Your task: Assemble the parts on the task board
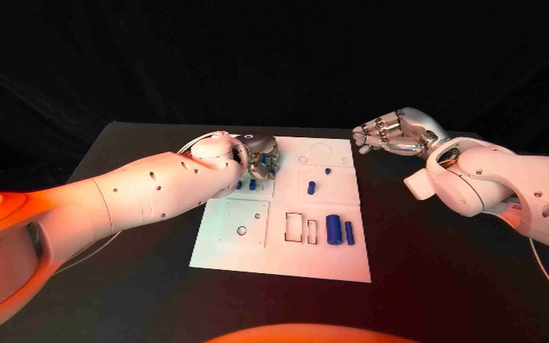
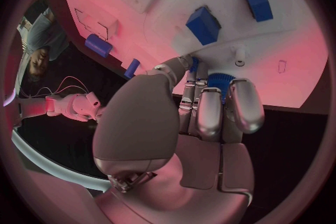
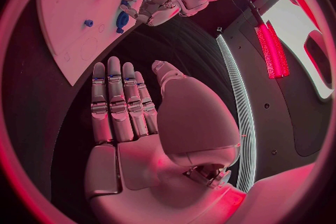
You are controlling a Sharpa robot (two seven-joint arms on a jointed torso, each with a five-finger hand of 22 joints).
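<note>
On table, head view: task board (image 1: 229, 252), white, lies at centre of the black table (image 1: 435, 279).
Head view, left hand: left hand (image 1: 259, 157) sits over the board's 10 o'clock area, fingers curled toward the board surface; contents cannot be told from this view.
Head view, right hand: right hand (image 1: 395, 135) hovers off the board at 2 o'clock, clear of the board edge, holding nothing.
Head view, parts: large blue cylinder (image 1: 334, 229) and a thinner blue bar (image 1: 347, 233) lie side by side at the board's 4 o'clock; a small blue peg (image 1: 311, 187) lies near the board's centre; two blue blocks (image 1: 253, 185) sit just beside the left hand.

Left wrist view, hand: left hand (image 2: 203, 117) curls its fingers in front of a ribbed blue part (image 2: 218, 83), against the board (image 2: 294, 61).
Left wrist view, parts: two blue blocks (image 2: 204, 24) stand on the board beyond the fingertips.

Right wrist view, hand: right hand (image 3: 136, 123) is flat, fingers straight and pressed side by side, thumb apart, palm bare.
Right wrist view, board: board (image 3: 70, 22) lies beyond the fingertips, with the left hand (image 3: 150, 5) at its far edge.
</note>
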